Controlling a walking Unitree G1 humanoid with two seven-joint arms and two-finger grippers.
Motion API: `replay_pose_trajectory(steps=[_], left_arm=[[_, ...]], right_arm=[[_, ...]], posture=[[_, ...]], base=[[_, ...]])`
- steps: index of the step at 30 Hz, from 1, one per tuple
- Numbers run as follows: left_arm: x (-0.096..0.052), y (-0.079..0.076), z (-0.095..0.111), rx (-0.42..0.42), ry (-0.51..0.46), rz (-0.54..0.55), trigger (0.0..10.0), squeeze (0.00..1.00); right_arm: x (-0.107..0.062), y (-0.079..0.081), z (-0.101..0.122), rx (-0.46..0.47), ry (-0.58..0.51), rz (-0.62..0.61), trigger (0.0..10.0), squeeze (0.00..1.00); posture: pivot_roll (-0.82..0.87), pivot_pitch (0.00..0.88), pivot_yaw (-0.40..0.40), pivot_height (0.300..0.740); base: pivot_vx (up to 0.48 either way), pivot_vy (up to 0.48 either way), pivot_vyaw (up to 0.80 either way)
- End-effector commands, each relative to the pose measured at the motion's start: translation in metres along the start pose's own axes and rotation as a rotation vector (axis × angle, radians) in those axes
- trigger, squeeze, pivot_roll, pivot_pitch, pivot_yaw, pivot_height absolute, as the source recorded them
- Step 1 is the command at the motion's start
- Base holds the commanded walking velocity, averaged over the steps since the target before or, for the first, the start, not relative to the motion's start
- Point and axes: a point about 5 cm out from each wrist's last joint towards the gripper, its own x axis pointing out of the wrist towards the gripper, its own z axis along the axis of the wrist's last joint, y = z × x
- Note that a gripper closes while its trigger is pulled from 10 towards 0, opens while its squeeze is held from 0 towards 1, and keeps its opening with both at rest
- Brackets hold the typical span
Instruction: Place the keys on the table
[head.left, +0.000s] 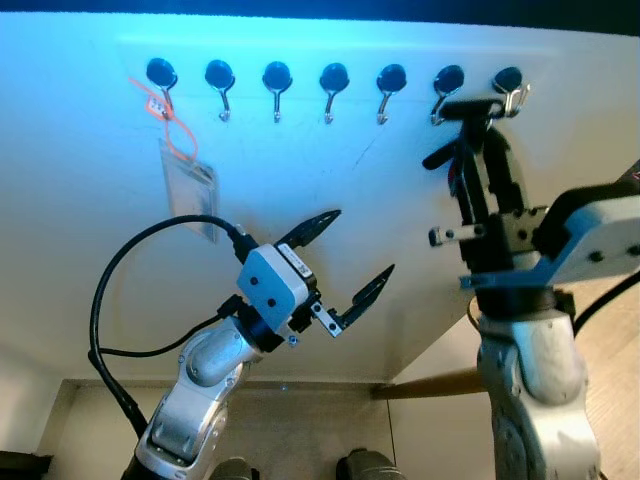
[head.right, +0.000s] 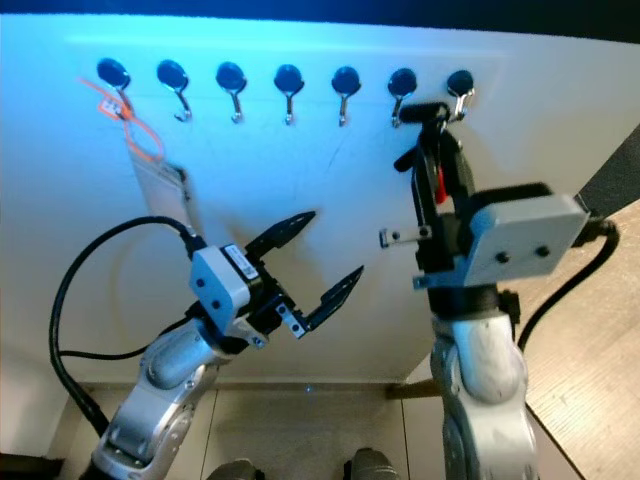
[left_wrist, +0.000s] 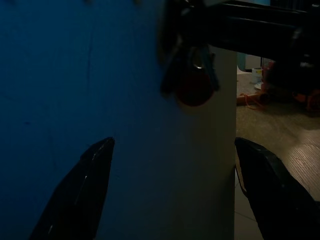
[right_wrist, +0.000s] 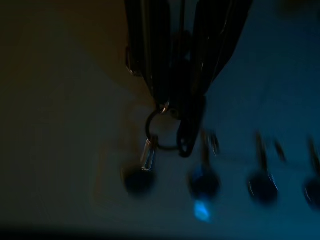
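Left fingers (head.left: 340, 268) spread before the wall (head.left: 80, 230); right fingers (right_wrist: 175, 100) pinching keys (right_wrist: 167, 127) under hooks (head.left: 333, 85).

Right gripper (head.left: 478, 112) raised at the hook row (head.left: 333, 78); left gripper (head.left: 352, 260) spread.

No text, label or number can be read; the hanging badge (head.left: 190, 190) is too blurred.
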Motion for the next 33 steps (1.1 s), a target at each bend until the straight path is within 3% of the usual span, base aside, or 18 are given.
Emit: replay_pose_trajectory(steps=[1,7,17,28,29,32,33], left_arm=[[-0.002,-0.003,0.0,0.0,0.007,-0.023,10.0,0.0],[-0.002,-0.003,0.001,0.0,0.007,-0.028,10.0,0.0],[-0.003,-0.003,0.001,-0.001,0.01,-0.03,10.0,0.0],[-0.002,-0.004,0.001,-0.003,0.008,-0.028,10.0,0.0],[-0.003,-0.004,0.001,-0.002,0.009,-0.026,10.0,0.0],[-0.003,-0.004,0.001,-0.001,0.011,-0.025,10.0,0.0],[-0.003,-0.004,0.001,-0.001,0.011,-0.025,10.0,0.0]], right_arm=[[-0.01,0.0,-0.008,0.03,0.076,0.027,3.5,0.0],[-0.009,0.003,-0.007,0.085,0.091,0.051,4.0,0.0],[0.017,0.024,0.028,0.181,-0.074,0.166,4.6,0.0],[0.031,0.022,0.04,0.235,-0.114,0.17,5.7,0.0],[0.03,0.023,0.038,0.238,-0.098,0.175,6.0,0.0],[0.021,0.02,0.016,0.212,0.037,0.159,10.0,0.0],[0.021,0.02,0.016,0.212,0.037,0.159,10.0,0.0]], posture=[[0.02,0.111,-0.034,0.74],[0.02,0.114,-0.031,0.74],[0.02,0.123,-0.03,0.74],[0.02,0.124,-0.035,0.74],[0.02,0.124,-0.036,0.74],[0.03,0.123,-0.036,0.74],[0.03,0.123,-0.036,0.74]], base=[[0.0,0.0,0.0],[0.0,0.0,0.0],[0.0,0.0,0.0],[0.0,0.0,0.0],[0.0,0.0,0.0],[0.0,0.0,0.0],[0.0,0.0,0.0]])
